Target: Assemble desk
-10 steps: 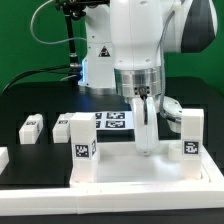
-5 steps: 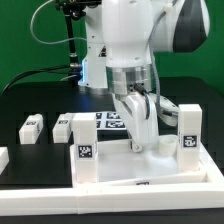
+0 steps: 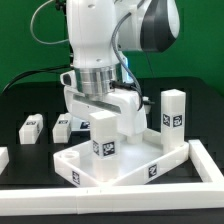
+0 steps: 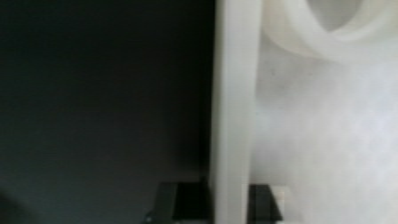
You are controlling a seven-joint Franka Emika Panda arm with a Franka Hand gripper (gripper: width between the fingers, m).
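We see the gripper (image 4: 222,203) clenched on the tabletop (image 3: 130,172), and the wrist view shows the thin raised rim (image 4: 231,100) pinched between its jaws. The tabletop sits skewed on the black table (image 3: 25,100). The front leg (image 3: 103,138) stands upright toward the tabletop's near side, and the right leg (image 3: 172,112) stands at its corner on the exterior view's right. A loose leg (image 3: 32,127) and a second loose leg (image 3: 62,127) lie off the tabletop, on the exterior view's left.
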